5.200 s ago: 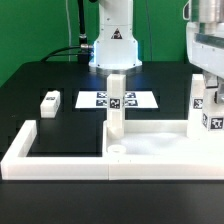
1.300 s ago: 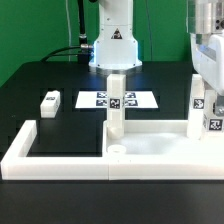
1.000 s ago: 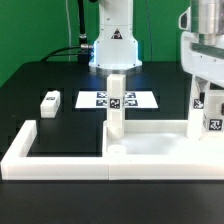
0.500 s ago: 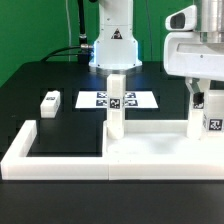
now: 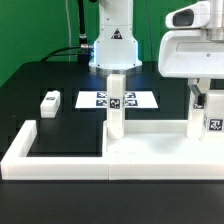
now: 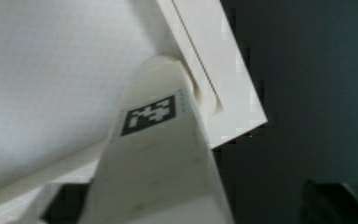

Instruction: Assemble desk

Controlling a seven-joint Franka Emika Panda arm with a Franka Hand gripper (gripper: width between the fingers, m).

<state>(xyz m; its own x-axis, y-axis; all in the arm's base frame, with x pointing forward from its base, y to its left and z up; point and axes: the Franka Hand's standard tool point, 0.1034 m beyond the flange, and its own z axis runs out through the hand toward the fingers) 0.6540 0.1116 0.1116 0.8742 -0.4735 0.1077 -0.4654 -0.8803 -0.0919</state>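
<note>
The white desk tabletop [image 5: 160,146] lies flat against the corner of the border frame [image 5: 24,142]. One tagged leg [image 5: 116,104] stands upright at the tabletop's left end. A second tagged leg [image 5: 212,116] stands at its right end. My gripper [image 5: 203,98] is low over this right leg, its fingers straddling the leg's top. In the wrist view the leg [image 6: 158,170] rises between two dark fingers [image 6: 60,205], with a gap on one side, and the tabletop [image 6: 51,70] lies below. The jaws are open. A third leg [image 5: 50,101] lies loose on the black table.
The marker board [image 5: 135,99] lies behind the upright left leg. The arm's base [image 5: 115,48] stands at the back centre. The border frame runs along the front and up the exterior view's left side.
My gripper has turned in place over the right leg. The right leg has turned; the other legs and tabletop have not moved.
</note>
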